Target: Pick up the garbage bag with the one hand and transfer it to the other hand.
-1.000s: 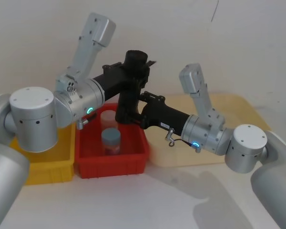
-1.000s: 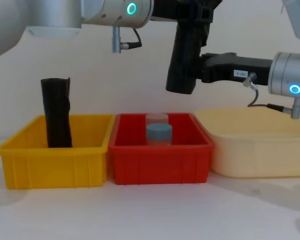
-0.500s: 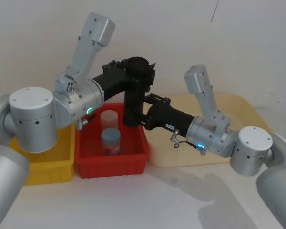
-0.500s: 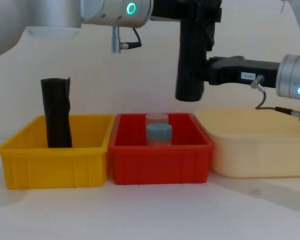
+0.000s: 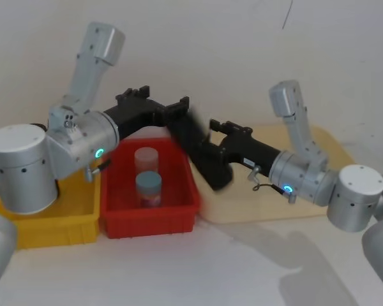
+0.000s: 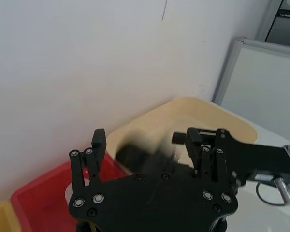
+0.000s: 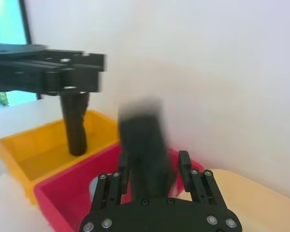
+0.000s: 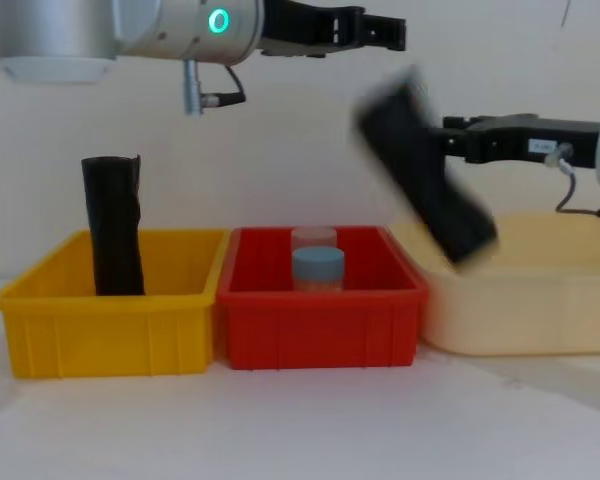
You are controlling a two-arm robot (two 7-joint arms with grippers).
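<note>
Garbage bag (image 8: 427,178) tilted, between right fingers (image 7: 184,163)

- Yellow bin (image 8: 110,335) sits left on the white worktop (image 8: 300,425), with a jagged-topped black roll (image 8: 113,240) standing upright inside.
- Red bin (image 8: 320,325) is just beside it, middle: blue-lidded jar (image 8: 318,268) near, clear jar (image 8: 314,237) just behind.
- Cream tub (image 8: 540,315) is over on the right.

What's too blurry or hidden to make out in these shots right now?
Garbage bag: smeared by motion in every view, ends unclear.
Right claw: chest view, tips lost in the bag's blur.
Black roll: chest view, base hidden by the yellow bin's wall.
Jars: chest view, lower halves behind the red bin's wall.
</note>
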